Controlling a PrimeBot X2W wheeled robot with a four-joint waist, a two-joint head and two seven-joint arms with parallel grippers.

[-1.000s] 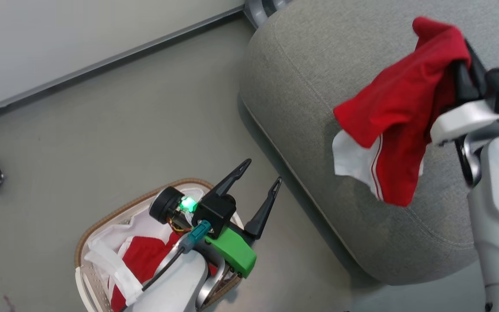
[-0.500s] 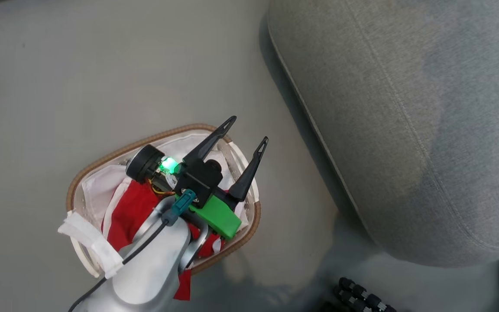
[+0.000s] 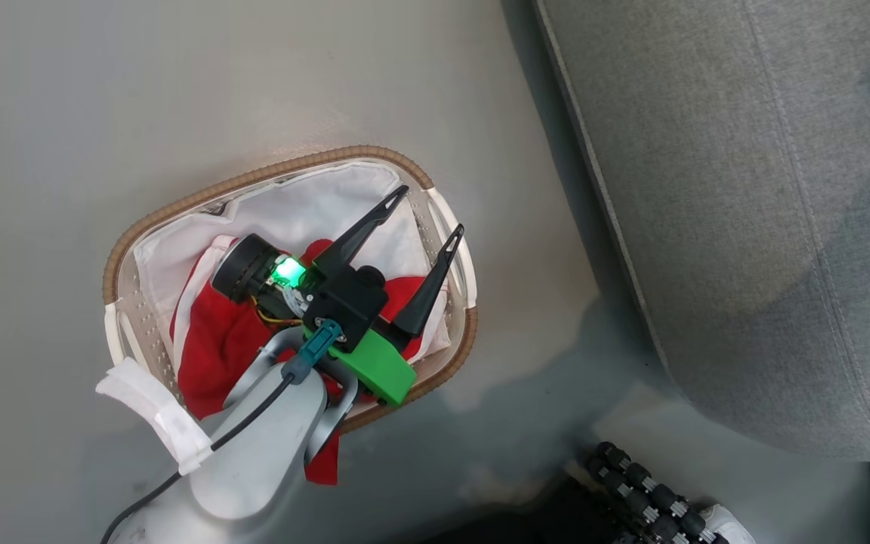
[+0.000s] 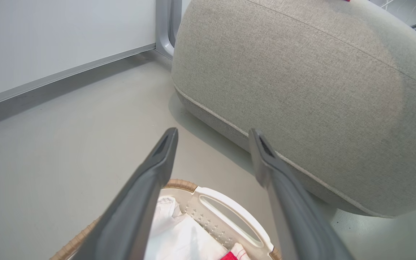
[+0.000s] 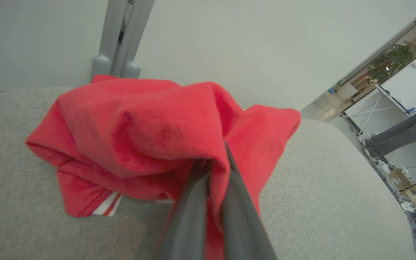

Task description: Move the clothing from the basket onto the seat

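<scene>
Left hand (image 3: 432,208): fully open, fingers spread wide, nothing between them. In the head view it hovers over the basket (image 3: 254,177) at centre left of the frame, fingertips pointing to the upper right. In the left wrist view, the hand (image 4: 213,133) sits above the basket's rim (image 4: 229,202), which lies at the bottom centre. Contact with the contents cannot be determined.

Right hand (image 5: 213,162): closed, fingers pressed together on a red garment (image 5: 139,133). The fabric drapes over the fingertips and fills the centre of the right wrist view. Its lower edge, with white and red stripe trim at lower left, lies against the top of the seat (image 5: 320,180).

Basket: stands on the floor (image 3: 103,91), near the seat (image 3: 745,189) but apart from it. It holds a white liner (image 3: 306,204) and red clothing (image 3: 216,347), bunched in the lower left half of the basket beneath the left arm. One red end hangs over the lower rim.

Seat: grey cushion occupying the right side of the head view and the upper right of the left wrist view (image 4: 302,72).

Other: a person's legs (image 5: 399,133) stand at the far right of the right wrist view.
</scene>
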